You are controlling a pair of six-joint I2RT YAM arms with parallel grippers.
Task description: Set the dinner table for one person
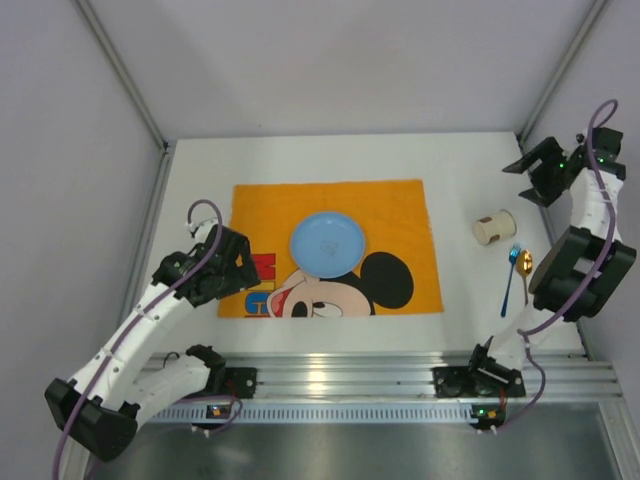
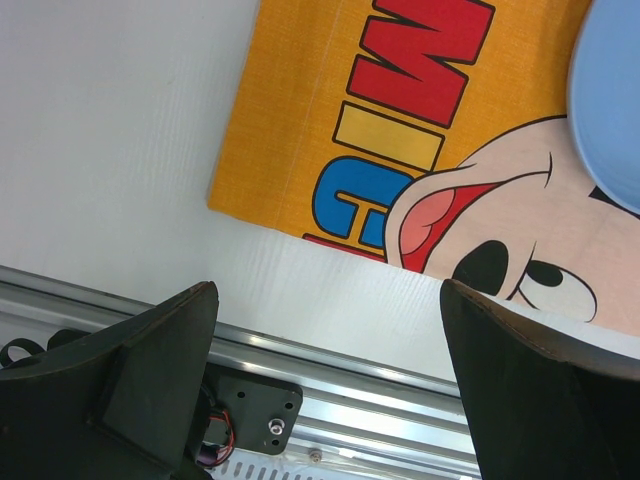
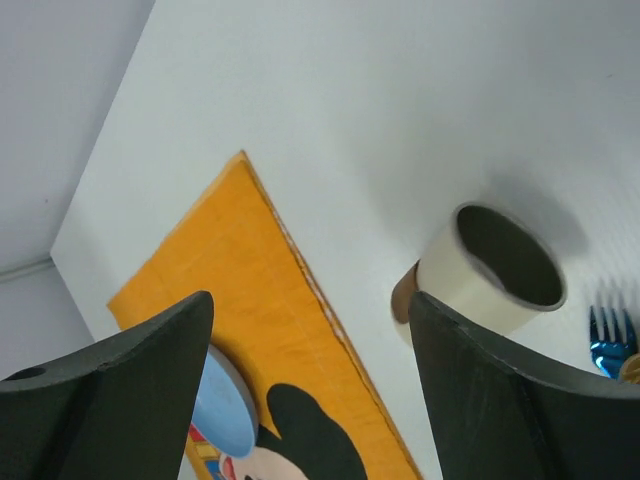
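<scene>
The white dinner table [image 1: 460, 160] carries an orange Mickey Mouse placemat [image 1: 400, 215] with a light blue plate [image 1: 328, 244] on its middle. Right of the placemat a beige cup [image 1: 494, 227] lies on its side, its mouth facing my right gripper [image 1: 532, 180]. That gripper hovers open and empty above the table's far right corner. In the right wrist view the cup [image 3: 490, 275] lies apart from the right gripper [image 3: 310, 300]. A blue fork [image 1: 512, 270] and a gold spoon [image 1: 524, 268] lie side by side below the cup. My left gripper [image 1: 240, 275] hangs open and empty over the placemat's near left corner [image 2: 290, 130].
An aluminium rail [image 1: 350, 375] with the arm bases runs along the near edge. Grey walls and frame posts [image 1: 120, 70] close in the table at the left, back and right. My right arm's elbow [image 1: 580, 270] hangs just right of the fork and spoon.
</scene>
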